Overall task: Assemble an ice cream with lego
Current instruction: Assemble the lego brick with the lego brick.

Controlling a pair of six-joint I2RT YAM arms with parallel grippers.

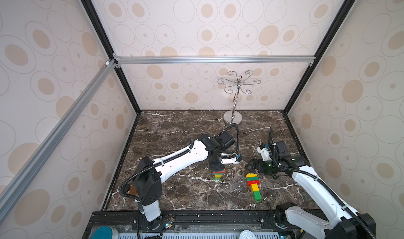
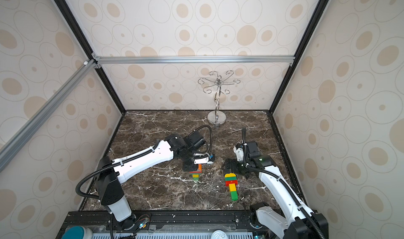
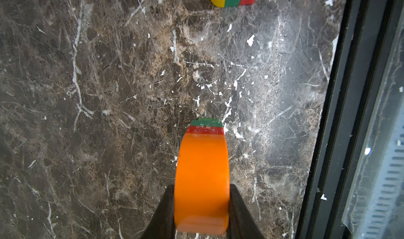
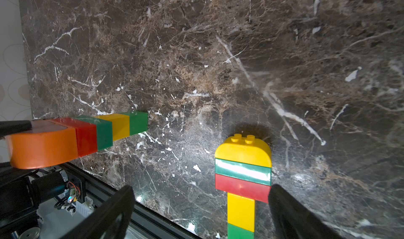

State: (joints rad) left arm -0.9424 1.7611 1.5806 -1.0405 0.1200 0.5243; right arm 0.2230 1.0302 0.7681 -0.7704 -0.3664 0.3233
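My left gripper (image 3: 202, 186) points down and is shut on the orange domed top (image 3: 202, 178) of an upright lego stack (image 1: 218, 175) of orange, red, green, yellow and green. Its green end is at or just above the marble; contact is unclear. A second lego stack (image 1: 253, 184) lies flat to the right, made of a yellow dome, green, red, yellow and green. It also shows in a top view (image 2: 231, 184). My right gripper (image 4: 201, 189) is open at the dome end of this lying stack (image 4: 242, 174). One finger (image 4: 284, 205) is beside its red brick.
A silver hooked stand (image 1: 232, 117) rises at the back of the marble table (image 1: 175, 128). A black frame rail (image 1: 218, 216) runs along the front edge. Patterned walls close in the left, right and back sides.
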